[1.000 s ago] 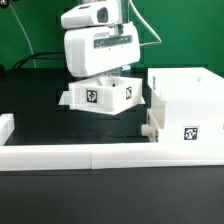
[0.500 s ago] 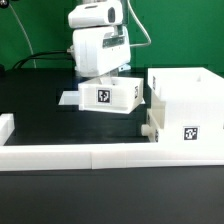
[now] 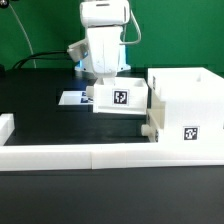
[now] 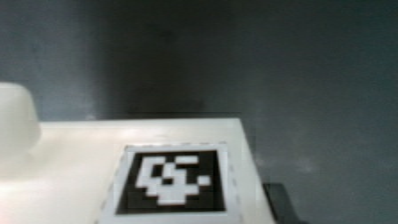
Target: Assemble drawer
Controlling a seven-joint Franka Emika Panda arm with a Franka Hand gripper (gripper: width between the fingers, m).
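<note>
A small white open-top tray (image 3: 120, 97) with a square tag on its near face hangs just left of the large white shell (image 3: 186, 108), close to its open side. My gripper (image 3: 108, 82) reaches down into the tray and is shut on its wall; the fingertips are hidden behind it. In the wrist view the tray's tagged face (image 4: 175, 180) fills the lower part, with one dark finger (image 4: 276, 203) at its edge and a rounded white part (image 4: 15, 122) beside it. A knob (image 3: 149, 130) sticks out low on the shell's left side.
The flat marker board (image 3: 70, 100) lies on the black table left of the tray. The long low white border wall (image 3: 95, 153) runs along the front, with a raised end (image 3: 6, 127) at the exterior view's left. A green backdrop stands behind.
My gripper has carried the tray toward the exterior view's right, up to the shell, and turned it so its tag faces front. More of the marker board beneath is now uncovered.
</note>
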